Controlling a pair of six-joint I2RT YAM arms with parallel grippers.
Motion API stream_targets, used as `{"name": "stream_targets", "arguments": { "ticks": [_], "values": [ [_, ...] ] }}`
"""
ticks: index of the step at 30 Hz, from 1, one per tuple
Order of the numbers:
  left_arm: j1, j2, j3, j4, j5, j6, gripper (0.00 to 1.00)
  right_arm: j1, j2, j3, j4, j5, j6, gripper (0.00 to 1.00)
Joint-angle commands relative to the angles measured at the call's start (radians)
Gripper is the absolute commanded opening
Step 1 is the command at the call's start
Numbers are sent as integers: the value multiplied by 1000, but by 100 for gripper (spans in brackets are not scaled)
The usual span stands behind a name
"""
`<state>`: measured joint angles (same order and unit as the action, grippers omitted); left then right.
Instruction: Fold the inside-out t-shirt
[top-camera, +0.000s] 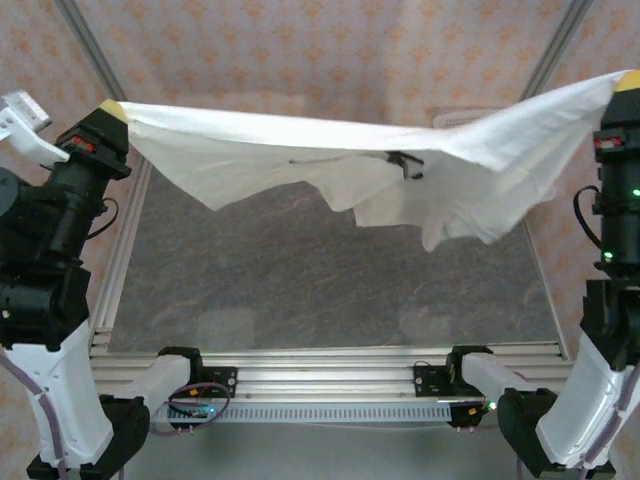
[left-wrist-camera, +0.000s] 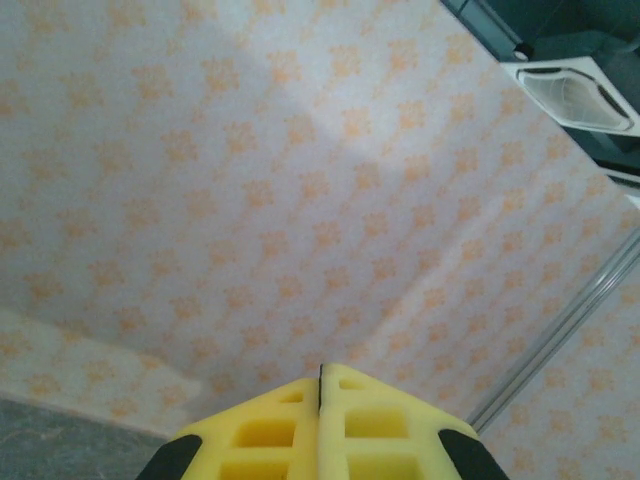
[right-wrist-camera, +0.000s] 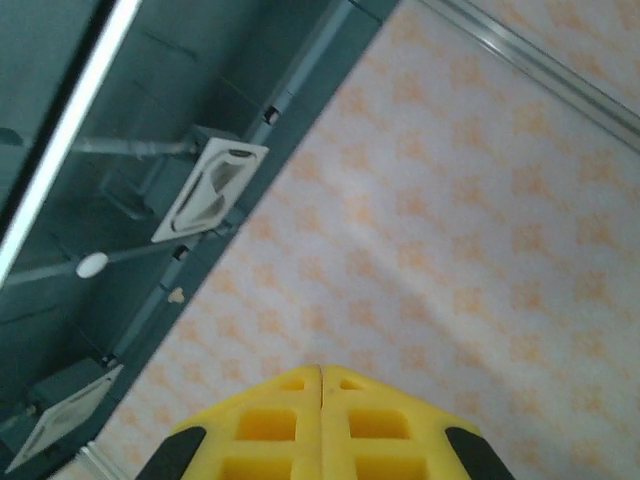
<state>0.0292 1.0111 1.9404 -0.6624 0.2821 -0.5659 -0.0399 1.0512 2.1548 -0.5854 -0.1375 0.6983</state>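
Note:
The white inside-out t-shirt (top-camera: 330, 150) hangs in the air above the table, stretched wide between both raised arms and sagging in the middle. Its dark printed picture (top-camera: 405, 162) faces me, and a loose sleeve or flap droops at the right (top-camera: 450, 225). My left gripper (top-camera: 112, 110) is shut on the shirt's left corner. My right gripper (top-camera: 628, 82) is shut on the right corner. In the left wrist view the yellow fingers (left-wrist-camera: 290, 430) press together, pointing up at the wall. In the right wrist view the yellow fingers (right-wrist-camera: 290, 425) also meet. The pinched cloth is hidden there.
The dark grey table (top-camera: 300, 280) lies bare under the shirt, edged by an aluminium rail (top-camera: 330, 375) at the front. Patterned curtain walls and slanted frame posts (top-camera: 90, 45) surround it. A ceiling vent (left-wrist-camera: 580, 90) and a ceiling light (right-wrist-camera: 210, 190) are overhead.

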Motion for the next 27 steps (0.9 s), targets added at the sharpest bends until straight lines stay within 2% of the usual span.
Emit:
{"name": "stream_targets", "arguments": {
  "ticks": [1, 9, 15, 19, 23, 27],
  "values": [
    [10, 14, 74, -68, -37, 26, 0, 2, 55, 118, -26, 16, -25, 0],
    [11, 120, 161, -42, -78, 70, 0, 2, 276, 315, -7, -16, -18, 0],
    [11, 291, 214, 17, -80, 121, 0, 2, 574, 500, 111, -118, 61, 0],
    [32, 432, 339, 19, -76, 138, 0, 2, 764, 660, 233, -133, 127, 0],
    [75, 569, 554, 5, -38, 97, 0, 2, 822, 683, 385, -114, 168, 0],
    [90, 634, 706, 0, -18, 70, 0, 2, 812, 687, 401, -93, 140, 0]
  ]
}}
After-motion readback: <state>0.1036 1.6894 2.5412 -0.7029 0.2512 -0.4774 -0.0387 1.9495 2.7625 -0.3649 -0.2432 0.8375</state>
